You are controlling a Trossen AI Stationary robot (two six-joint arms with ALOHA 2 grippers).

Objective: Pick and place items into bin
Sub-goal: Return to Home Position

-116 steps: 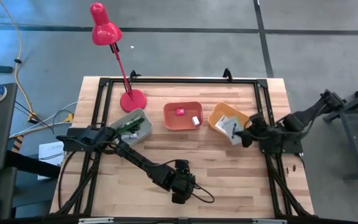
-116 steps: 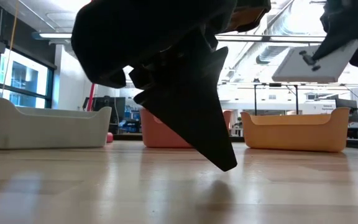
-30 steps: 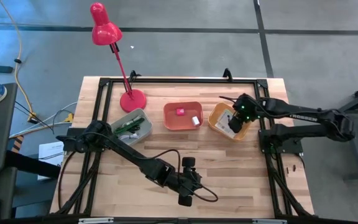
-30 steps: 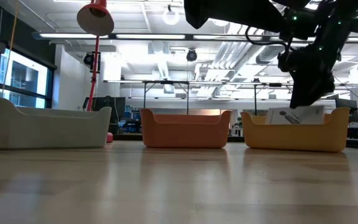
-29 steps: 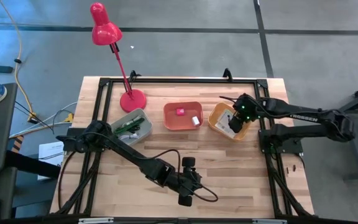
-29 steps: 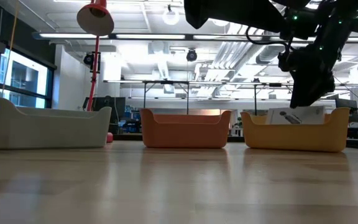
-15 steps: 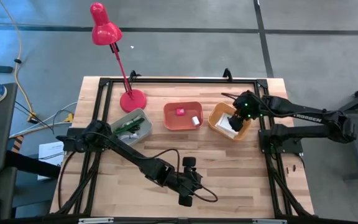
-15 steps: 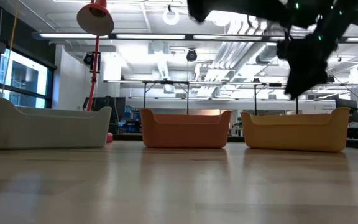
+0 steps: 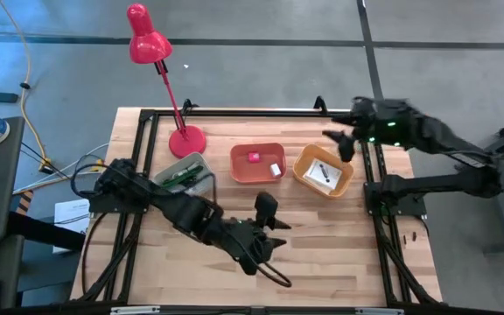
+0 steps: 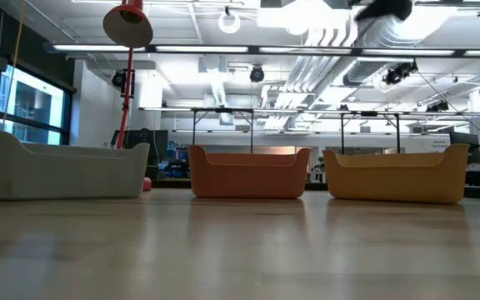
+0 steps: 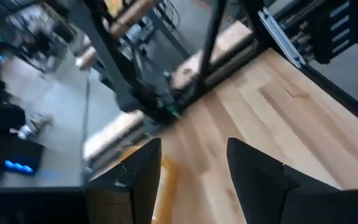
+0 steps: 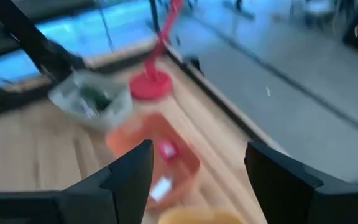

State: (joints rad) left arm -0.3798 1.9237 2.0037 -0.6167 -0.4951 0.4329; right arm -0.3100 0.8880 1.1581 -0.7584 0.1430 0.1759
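Note:
Three bins stand in a row at the far side. The grey bin holds a green-handled tool. The red-orange bin holds a pink block and a white block. A white card lies flat in the yellow bin. My left gripper hangs open over the middle of the table, nothing between its fingers. My right gripper is raised beyond the yellow bin near the far right corner, open and empty.
A red desk lamp stands on the far left of the table, beside the grey bin. A black cable trails near the front edge under the left arm. A black frame runs along the far edge and both sides.
My right gripper has risen out of the yellow bin and gone toward the far right corner; the white card that stuck up above the bin's rim now lies flat inside. My left gripper has lifted almost straight up from near the front edge and turned about.

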